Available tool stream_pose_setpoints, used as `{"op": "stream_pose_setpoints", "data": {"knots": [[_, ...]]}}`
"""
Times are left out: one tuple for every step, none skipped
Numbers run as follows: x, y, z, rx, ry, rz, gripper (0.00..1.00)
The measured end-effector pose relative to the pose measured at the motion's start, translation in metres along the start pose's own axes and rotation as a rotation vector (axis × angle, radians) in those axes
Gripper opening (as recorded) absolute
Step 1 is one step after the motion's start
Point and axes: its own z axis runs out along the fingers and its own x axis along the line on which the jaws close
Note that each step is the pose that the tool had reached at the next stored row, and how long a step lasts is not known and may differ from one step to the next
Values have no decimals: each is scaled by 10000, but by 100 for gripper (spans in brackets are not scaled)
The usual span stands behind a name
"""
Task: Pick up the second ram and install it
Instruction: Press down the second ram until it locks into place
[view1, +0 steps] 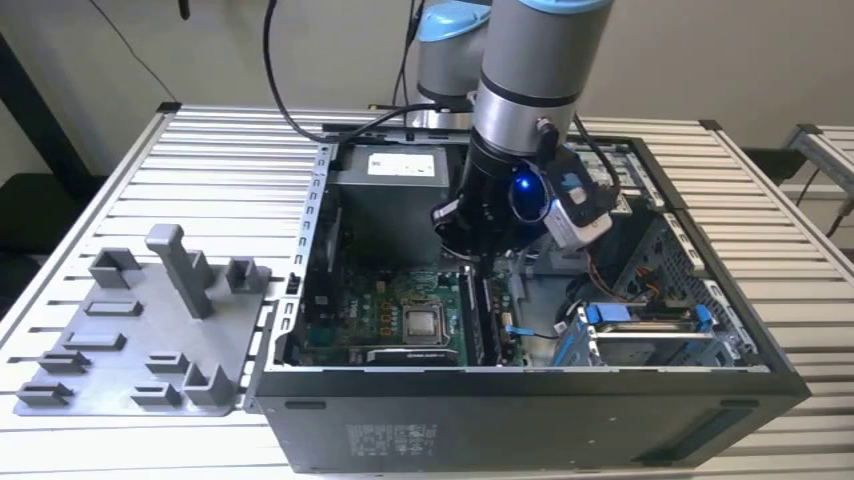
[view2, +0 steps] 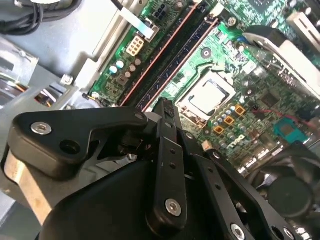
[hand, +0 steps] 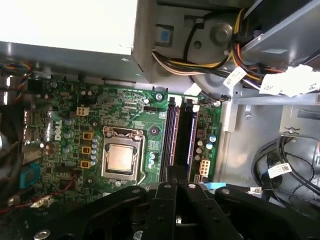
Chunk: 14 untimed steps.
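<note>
Around: open case (view1: 534, 380) on the slatted bench (view1: 120, 170); grey holder plate (view1: 134, 335) at the exterior view's left, apart from the case.
In the way: cable bundle (hand: 210, 60) and drive cage (view1: 654, 335) beside the board (hand: 65, 130).
Room: case walls close around the arm (view1: 534, 70).
Arm: reaches down into the case, above the slots (hand: 182, 135).
Pincer (hand: 176, 177): fingers drawn together; they hold nothing.
Ram (hand: 186, 137): dark stick standing in a slot, just under the fingertips.
</note>
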Motion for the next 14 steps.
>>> {"op": "stream_pose_setpoints", "data": {"knots": [[-1, 0, 0, 0, 3, -182, 11], [-1, 0, 0, 0, 6, -377, 11], [-1, 0, 0, -1, 9, -552, 11], [-1, 0, 0, -1, 12, -732, 11], [-1, 0, 0, -1, 15, -917, 11], [-1, 0, 0, -1, 18, -1097, 11], [-1, 0, 0, -2, 21, -1276, 11], [-1, 0, 1, -3, 23, -1457, 11], [-1, 0, 0, -2, 26, -1636, 11], [-1, 0, 0, -3, 29, -1828, 11], [-1, 0, 0, -2, 32, -2007, 11], [-1, 0, 1, -3, 34, -2187, 11], [-1, 0, 1, -2, 36, -2367, 11], [-1, 0, 1, -3, 38, -2546, 11]]}}
